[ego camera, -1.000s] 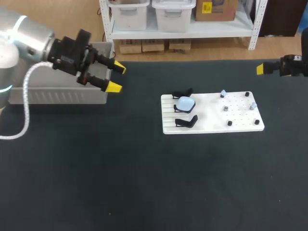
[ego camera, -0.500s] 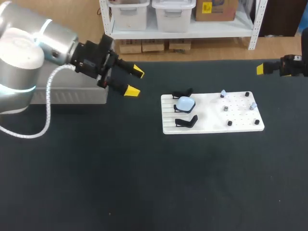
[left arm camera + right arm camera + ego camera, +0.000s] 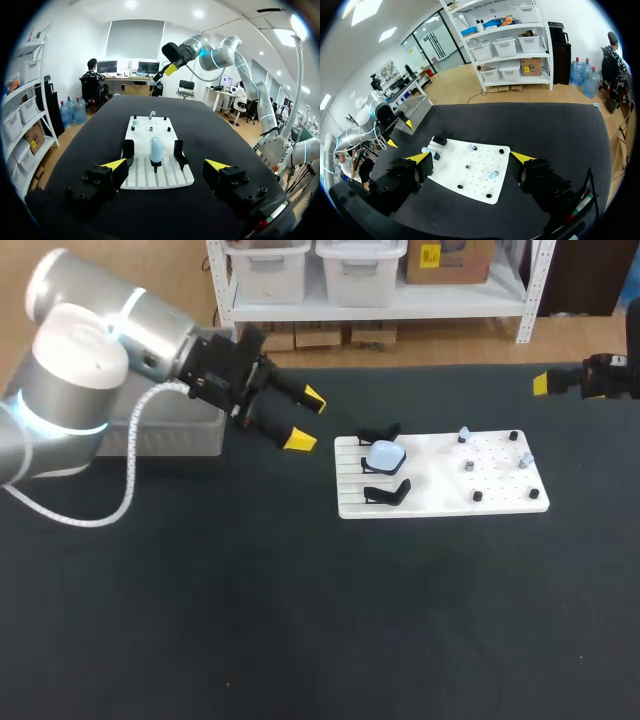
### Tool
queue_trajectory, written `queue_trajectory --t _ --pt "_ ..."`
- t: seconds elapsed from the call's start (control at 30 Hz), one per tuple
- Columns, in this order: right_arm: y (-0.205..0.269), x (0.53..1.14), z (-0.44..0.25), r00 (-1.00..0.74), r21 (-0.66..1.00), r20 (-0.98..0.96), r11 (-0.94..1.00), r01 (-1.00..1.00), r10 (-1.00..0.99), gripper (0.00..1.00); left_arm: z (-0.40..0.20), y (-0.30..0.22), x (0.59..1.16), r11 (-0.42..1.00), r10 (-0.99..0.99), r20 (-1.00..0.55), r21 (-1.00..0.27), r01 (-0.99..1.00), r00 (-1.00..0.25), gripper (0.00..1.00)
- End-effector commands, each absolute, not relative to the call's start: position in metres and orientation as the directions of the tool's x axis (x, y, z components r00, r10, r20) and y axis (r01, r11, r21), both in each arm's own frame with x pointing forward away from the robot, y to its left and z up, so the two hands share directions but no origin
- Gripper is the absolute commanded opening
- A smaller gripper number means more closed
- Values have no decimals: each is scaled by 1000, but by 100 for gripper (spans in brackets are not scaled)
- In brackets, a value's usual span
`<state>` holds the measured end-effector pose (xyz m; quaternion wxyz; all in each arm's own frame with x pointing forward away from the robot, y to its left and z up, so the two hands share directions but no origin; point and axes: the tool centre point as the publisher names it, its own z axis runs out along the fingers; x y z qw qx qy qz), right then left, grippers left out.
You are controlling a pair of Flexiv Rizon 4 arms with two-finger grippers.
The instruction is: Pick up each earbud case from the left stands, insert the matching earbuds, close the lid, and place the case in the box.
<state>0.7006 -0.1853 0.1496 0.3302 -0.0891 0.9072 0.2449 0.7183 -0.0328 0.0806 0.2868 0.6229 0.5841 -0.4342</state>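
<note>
- Head view: the left gripper (image 3: 306,419) hangs open and empty above the tabletop (image 3: 250,590). The pale blue case (image 3: 385,454) sits just ahead of it on the white board (image 3: 440,498), between two black stands (image 3: 388,493). The grey box (image 3: 170,435) lies behind this gripper. The right gripper (image 3: 545,383) is well beyond the board's far end. If the left gripper comes in too low, a finger could catch the board's edge and shove the whole board, upsetting the small earbuds (image 3: 468,466).
- Left wrist view: the case (image 3: 156,149) is straight ahead of the open gripper (image 3: 165,164), centred between its fingers, with the stands (image 3: 128,150) close on either side of it. The gaps look tight, so an off-centre approach may knock one of the stands or tip the case. The rounded, smooth-looking shell could also slip out of a shallow pinch.
- Right wrist view: the right gripper (image 3: 470,157) is spread wide and holds nothing. The board (image 3: 455,175) and earbuds (image 3: 493,175) lie ahead of and below it. If both arms close on the board together, they may collide over it.
</note>
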Motion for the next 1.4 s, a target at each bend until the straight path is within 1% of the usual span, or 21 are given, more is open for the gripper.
queue_trajectory --t 0.03,0.6,0.87,0.93,1.1,1.17,1.27,1.4 --pt "-186 700 150 -766 385 -643 864 -324 0 100 70 -44 722 -163 475 -878 -160 974 -64 100" --pt "-186 700 150 -766 385 -643 864 -324 0 100 53 -77 704 -155 485 -873 -143 978 -51 100" --pt "-186 700 150 -766 385 -643 864 -324 0 100 42 -94 702 -139 475 -876 -167 976 -82 100" --pt "-186 700 150 -766 385 -643 864 -324 0 100 40 -99 701 -137 475 -876 -167 976 -83 97" --pt "-186 700 150 -766 385 -643 864 -324 0 100 32 -105 699 -136 485 -871 -164 977 -79 96" --pt "-186 700 150 -766 385 -643 864 -324 0 100 31 -106 699 -130 482 -873 -160 978 -79 93" --pt "-186 700 150 -766 385 -643 864 -324 0 100 31 -106 700 -120 481 -873 -150 981 -74 84" --pt "-186 700 150 -766 385 -643 864 -324 0 100 31 -108 698 -121 481 -875 -132 984 -58 80"
